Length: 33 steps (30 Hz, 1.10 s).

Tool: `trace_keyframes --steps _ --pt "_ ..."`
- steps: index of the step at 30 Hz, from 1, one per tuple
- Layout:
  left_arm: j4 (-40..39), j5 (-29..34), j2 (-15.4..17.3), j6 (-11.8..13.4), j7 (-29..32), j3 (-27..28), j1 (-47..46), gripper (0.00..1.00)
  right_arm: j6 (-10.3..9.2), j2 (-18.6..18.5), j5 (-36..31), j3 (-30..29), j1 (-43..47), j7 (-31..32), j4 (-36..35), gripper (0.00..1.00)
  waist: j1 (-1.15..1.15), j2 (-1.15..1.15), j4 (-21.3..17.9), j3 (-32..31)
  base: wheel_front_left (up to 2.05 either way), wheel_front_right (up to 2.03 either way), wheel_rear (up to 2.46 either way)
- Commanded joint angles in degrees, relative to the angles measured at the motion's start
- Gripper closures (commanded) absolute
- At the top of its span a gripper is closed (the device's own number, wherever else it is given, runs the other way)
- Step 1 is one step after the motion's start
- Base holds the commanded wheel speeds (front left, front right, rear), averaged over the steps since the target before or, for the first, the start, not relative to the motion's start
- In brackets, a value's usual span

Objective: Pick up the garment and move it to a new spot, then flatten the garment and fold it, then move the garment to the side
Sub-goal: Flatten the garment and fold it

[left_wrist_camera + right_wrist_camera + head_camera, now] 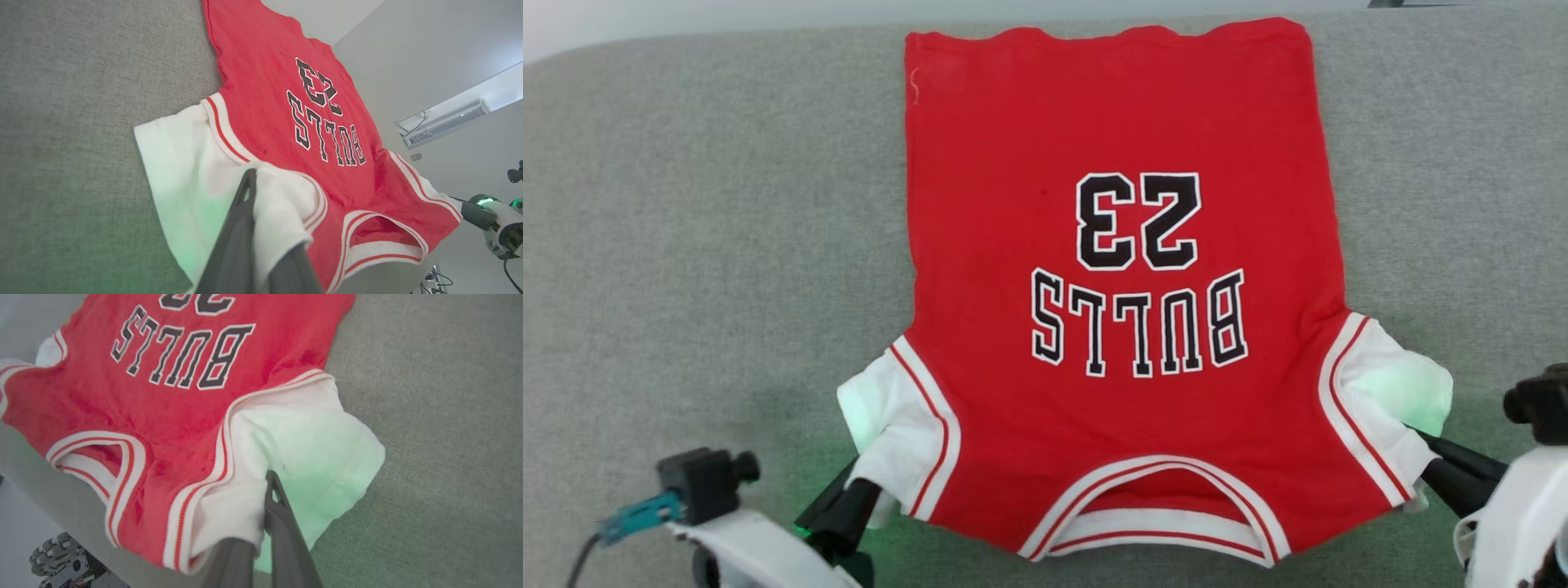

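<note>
Where the red jersey (1119, 245) lies spread front-up on the grey cloth-covered table (686, 245), its collar (1160, 510) is nearest the robot and its hem (1111, 37) reaches the far edge, so the black, white-outlined "BULLS 23" print (1139, 273) reads upside down in the head view. The body of the jersey is mostly flat, with slight ripples along the hem. The left hand (854, 494) is closed on the white left sleeve (890, 416), at the sleeve's near corner; in the left wrist view the cloth is bunched and pinched between the two dark fingers. The right hand (1425, 457) is likewise clamped on the white right sleeve (1388, 392), with the fabric caught between its fingers and puckered at the grip, as the right wrist view shows. Both sleeves stick outward from the red-and-white striped trim at the shoulders. A green glow falls on each sleeve and on the table close by each hand. The two hands are well apart, one at each side of the collar, low in the head view.
</note>
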Motion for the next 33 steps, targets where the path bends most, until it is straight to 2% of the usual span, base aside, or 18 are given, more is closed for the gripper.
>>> trace_keyframes --steps 1,9,15,21,22,23,24,25,28,33 --pt "1.9 1.0 -0.9 -0.1 0.3 -0.6 -1.5 1.0 -0.09 -0.7 -1.4 1.7 -1.1 -0.4 1.6 1.0 0.0 0.0 0.5 0.4 0.0 0.0 0.0" --pt "12.4 6.6 -5.1 1.0 0.4 -4.9 -5.2 1.0 -0.09 -2.8 -3.2 9.2 -3.1 -3.8 11.8 1.0 0.0 0.0 1.2 2.4 0.0 0.0 0.0" --pt "18.2 7.4 -7.7 0.2 -0.3 -6.4 -5.5 1.0 -0.17 -1.6 -2.7 12.6 -4.8 -7.8 18.6 1.0 0.0 0.0 1.1 2.7 0.0 0.0 0.0" --pt "20.1 7.2 -8.2 -0.8 -0.6 -6.4 -6.0 1.0 -0.23 -1.0 -2.1 14.8 -6.0 -10.1 21.4 0.98 0.0 0.0 0.7 2.5 0.0 0.0 0.0" --pt "20.2 7.2 -8.2 -0.9 -0.6 -6.4 -6.1 1.0 -0.23 -1.1 -2.2 15.1 -6.3 -10.5 21.6 0.87 0.0 0.0 0.6 2.5 0.0 0.0 0.0" --pt "20.1 7.2 -8.1 -1.0 -0.7 -6.3 -6.1 1.0 -0.23 -0.9 -2.0 15.3 -6.6 -11.1 21.4 0.71 0.0 0.0 0.4 2.5 0.0 0.0 0.0" --pt "19.8 7.0 -8.1 -1.1 -0.8 -6.2 -6.1 1.0 -0.23 -0.4 -1.2 15.0 -6.8 -11.7 21.1 0.28 0.0 0.0 0.2 2.5 0.0 0.0 0.0" --pt "19.5 7.0 -8.0 -1.2 -0.9 -6.0 -6.0 1.0 -0.21 -0.2 -0.9 14.7 -7.1 -12.1 20.5 0.0 0.0 0.0 0.0 2.5 0.0 0.0 0.0" --pt "18.4 7.4 -7.4 -0.6 -1.1 -5.7 -5.7 1.0 -0.29 -2.2 -1.1 13.0 -7.5 -12.4 17.8 0.0 0.0 0.0 -0.3 2.4 0.0 0.0 0.0" --pt "15.5 8.6 -6.7 0.4 -1.8 -5.5 -5.0 1.0 -0.09 -4.8 4.1 6.7 -4.7 -8.7 8.1 0.0 0.0 0.0 -0.2 2.1 0.0 0.0 0.0"
